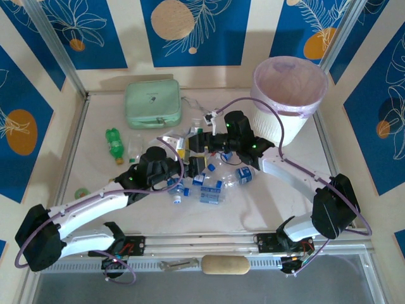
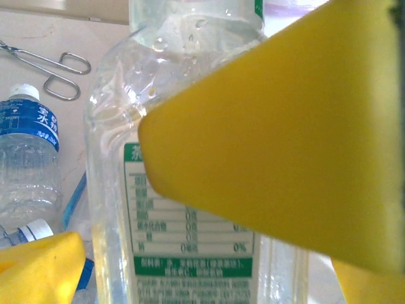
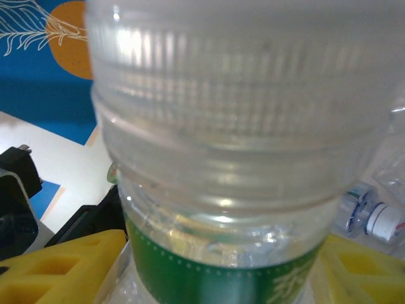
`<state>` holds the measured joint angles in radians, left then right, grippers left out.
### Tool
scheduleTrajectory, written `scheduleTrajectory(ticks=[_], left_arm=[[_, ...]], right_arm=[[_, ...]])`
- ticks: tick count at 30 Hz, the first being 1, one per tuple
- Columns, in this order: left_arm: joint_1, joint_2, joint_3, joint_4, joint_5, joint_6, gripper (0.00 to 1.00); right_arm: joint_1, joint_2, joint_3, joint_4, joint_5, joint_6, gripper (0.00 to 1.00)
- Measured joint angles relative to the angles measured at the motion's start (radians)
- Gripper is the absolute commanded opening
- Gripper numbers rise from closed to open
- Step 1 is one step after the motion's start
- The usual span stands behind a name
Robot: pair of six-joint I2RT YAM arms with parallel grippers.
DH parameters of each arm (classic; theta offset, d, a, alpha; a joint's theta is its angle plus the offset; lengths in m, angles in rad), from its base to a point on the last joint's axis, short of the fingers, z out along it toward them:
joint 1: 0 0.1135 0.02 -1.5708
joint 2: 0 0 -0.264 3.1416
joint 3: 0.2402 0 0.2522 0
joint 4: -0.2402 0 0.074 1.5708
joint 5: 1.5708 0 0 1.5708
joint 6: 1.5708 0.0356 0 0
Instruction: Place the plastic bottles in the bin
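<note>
— Where is the green-labelled bottle [image 2: 190, 240]?
— Held in the air above the middle of the surface [image 1: 266, 202], where both arms meet; loose blue-labelled bottles [image 1: 212, 190] lie just nearer the bases; the bin [image 1: 291, 126] stands apart at the far right.
— The right pincer [image 3: 224, 266]?
— Clenched on that bottle; a yellow finger [image 3: 63, 266] lies against each side.
— And the left pincer [image 2: 107, 202]?
— Released; its fingers sit spread around the bottle; the lower-left one [image 2: 38, 266] is clear of the plastic.

The clear bottle [image 2: 114, 190] has "0%" on its nutrition label [image 2: 190, 215].
</note>
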<state>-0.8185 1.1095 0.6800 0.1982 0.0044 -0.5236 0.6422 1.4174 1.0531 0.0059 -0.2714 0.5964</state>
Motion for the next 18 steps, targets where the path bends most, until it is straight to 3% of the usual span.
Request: scheduleTrajectory(ticks=[7,14,18], left_arm=[[0.056,-0.122,-0.066,-0.013,-0.004,-0.025,0.99],[0.28,-0.234,-0.229,-0.023,0.007,-0.152,0.99],[0.364,-0.237,-0.27,-0.022,0.007,-0.217,0.99]], right_arm=[[-0.074,0.0,0.051,-0.08,0.087,-0.026,0.51],[-0.189,-0.031,0.218,-0.192,0.182,-0.124,0.51],[-0.262,-0.058,0.345,-0.255,0.249,-0.202,0.5]])
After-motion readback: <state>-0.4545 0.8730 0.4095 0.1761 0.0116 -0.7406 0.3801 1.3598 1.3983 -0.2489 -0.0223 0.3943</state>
